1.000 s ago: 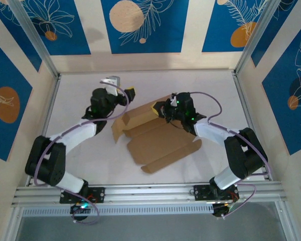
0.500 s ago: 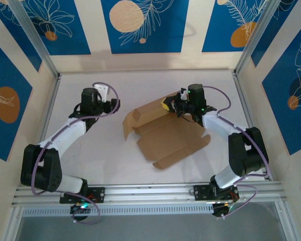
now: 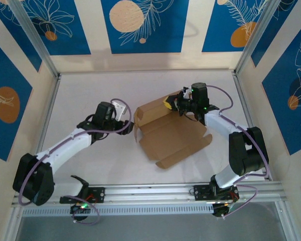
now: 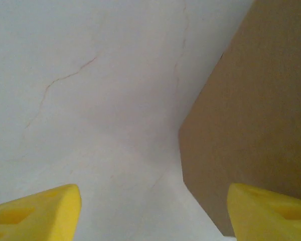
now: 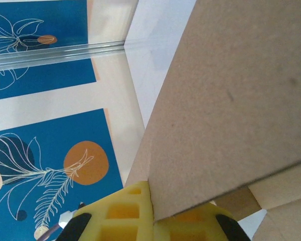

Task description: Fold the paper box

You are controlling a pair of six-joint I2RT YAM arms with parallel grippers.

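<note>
The paper box (image 3: 173,134) lies opened out right of the table's middle, a brown die-cut sheet with its far and left flaps raised. My right gripper (image 3: 169,104) is shut on the far raised flap; in the right wrist view the yellow fingers (image 5: 125,218) pinch the edge of the cardboard panel (image 5: 231,95). My left gripper (image 3: 129,124) hovers just left of the box's upright left flap (image 3: 137,119). Its yellow fingertips (image 4: 35,213) stand wide apart and open, nothing between them, with the cardboard edge (image 4: 251,115) ahead to the right.
The white table top (image 3: 90,90) is ringed by low walls with blue and cream panels. An aluminium rail (image 3: 150,190) runs along the near edge by the arm bases. Metal posts (image 3: 37,42) stand at the back corners.
My left arm has come down and towards the near edge, just left of the box's left flap. The box has slid a little to the right, still gripped by the right gripper.
</note>
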